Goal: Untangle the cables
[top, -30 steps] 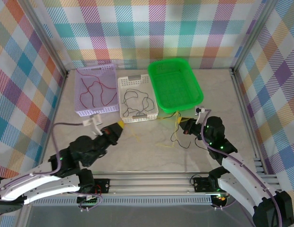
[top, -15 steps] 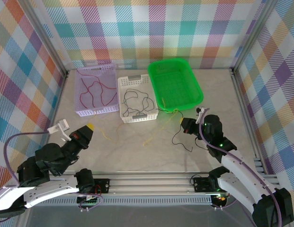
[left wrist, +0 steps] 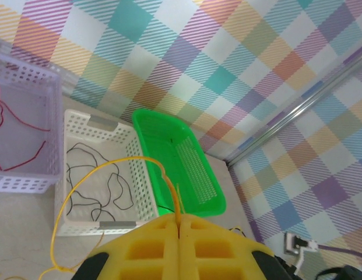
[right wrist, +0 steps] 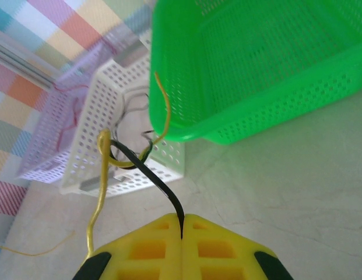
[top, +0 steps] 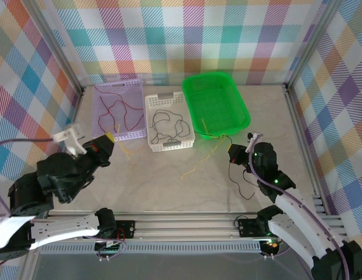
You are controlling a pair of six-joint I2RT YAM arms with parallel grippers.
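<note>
Yellow cable (left wrist: pixel 128 159) pinched by closed left gripper (left wrist: pixel 178 220); black cable (right wrist: pixel 155 181) pinched by closed right gripper (right wrist: pixel 182 226) (strands crossed before green basket (right wrist: pixel 105 105)), lifted off table (right wrist: pixel 297 175).

A robot lab cell: aluminium frame (top: pixel 186 220), plaid cloth walls (top: pixel 186 35), bare tabletop (top: pixel 169 186).

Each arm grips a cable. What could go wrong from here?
A second yellow cable and the black cable in the right end effector loop around each other by the green basket; pulling apart may tighten a knot. A yellow end hooks over the green basket rim and could snag.
</note>
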